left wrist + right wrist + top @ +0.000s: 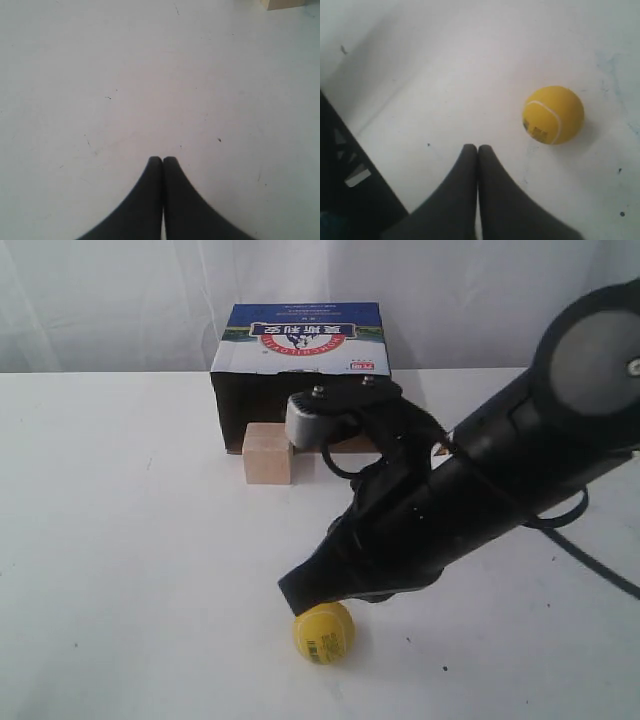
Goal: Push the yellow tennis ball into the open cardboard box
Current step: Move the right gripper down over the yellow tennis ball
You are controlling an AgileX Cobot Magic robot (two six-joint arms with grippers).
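Yellow tennis ball (324, 632) below your closed, empty right gripper (478, 148).
Open table (120, 540) reaches the cardboard box (298, 360); left gripper (162, 160), closed and empty too, shows only wrist-side.

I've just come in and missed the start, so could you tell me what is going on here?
The right pincer, shut, is raised above the ball, not touching it. The ball lies on the table well short of the open box, and a wooden cube stands at the box's mouth. The left pincer, also shut, hangs over the table.
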